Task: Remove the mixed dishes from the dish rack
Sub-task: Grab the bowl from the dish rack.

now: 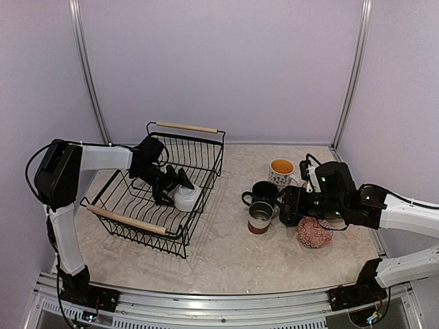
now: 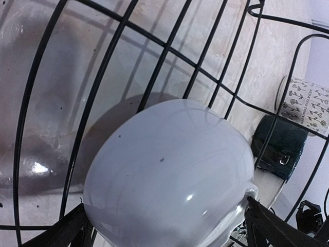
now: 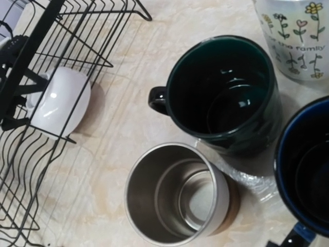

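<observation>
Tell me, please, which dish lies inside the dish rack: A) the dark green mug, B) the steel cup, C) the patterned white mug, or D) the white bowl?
D: the white bowl lies in the dish rack, while the steel cup, dark green mug and patterned white mug stand outside on the table.

The black wire dish rack [image 1: 186, 127] sits on the left of the tabletop [image 1: 219, 253]. The left arm's fingers [image 1: 184, 181] are spread inside it at a white bowl [image 1: 187, 199]. To the right stand a patterned mug [image 1: 282, 170], a dark mug [image 1: 264, 192] and a steel cup [image 1: 260, 216]. The right arm's fingers [image 1: 287, 207] are just beside them, above a red patterned bowl [image 1: 314, 234].
</observation>
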